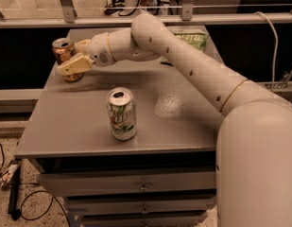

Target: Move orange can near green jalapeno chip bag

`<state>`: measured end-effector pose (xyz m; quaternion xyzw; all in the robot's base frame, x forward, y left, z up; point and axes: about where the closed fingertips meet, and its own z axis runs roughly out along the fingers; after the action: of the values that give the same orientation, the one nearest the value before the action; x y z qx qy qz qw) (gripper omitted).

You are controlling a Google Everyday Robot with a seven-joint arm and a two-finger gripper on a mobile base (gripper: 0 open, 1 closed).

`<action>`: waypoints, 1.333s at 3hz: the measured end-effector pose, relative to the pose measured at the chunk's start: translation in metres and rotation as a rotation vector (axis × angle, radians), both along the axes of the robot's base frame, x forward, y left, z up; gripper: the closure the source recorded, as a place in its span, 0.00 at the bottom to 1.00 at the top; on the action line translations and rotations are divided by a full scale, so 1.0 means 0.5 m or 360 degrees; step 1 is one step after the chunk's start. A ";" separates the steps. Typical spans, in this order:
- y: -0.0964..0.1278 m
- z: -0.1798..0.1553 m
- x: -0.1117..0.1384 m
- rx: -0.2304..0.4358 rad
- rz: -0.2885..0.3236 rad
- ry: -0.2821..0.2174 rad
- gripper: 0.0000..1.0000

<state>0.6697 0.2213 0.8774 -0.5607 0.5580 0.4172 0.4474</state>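
The orange can (62, 50) stood upright at the far left corner of the table (65, 136), long axis vertical, silver top up and opening showing. The gripper (68, 58) sat right at it, reaching in from the right. Its fingers were spread, one crossing in front of the can's lower half and the other showing just right of the can's rim. So the can lay between them, a little left of the wrist. Whether either finger pressed on the metal could not be told, and no squeeze showed.

Near the front middle of the table a white can (121, 113) stood upright, well apart from the gripper and out of the straight line to the goal.

The chip bag (193, 39) lay flat at the far right of the table, partly hidden behind the arm. It was well apart from the orange can. Only its upper part showed, so which way its long axis ran could not be judged.

The coming move probably turned on this: the bag lay to the can's right along the back edge, so a held can would travel rightward.
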 end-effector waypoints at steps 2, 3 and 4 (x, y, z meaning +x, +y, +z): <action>-0.021 0.000 0.036 0.0015 -0.0163 0.0004 0.85; -0.127 0.013 0.070 -0.0006 -0.0314 -0.0063 1.00; -0.319 0.048 0.106 -0.0013 -0.0541 -0.0157 1.00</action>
<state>0.7228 0.0621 0.9012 -0.4799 0.6239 0.3051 0.5361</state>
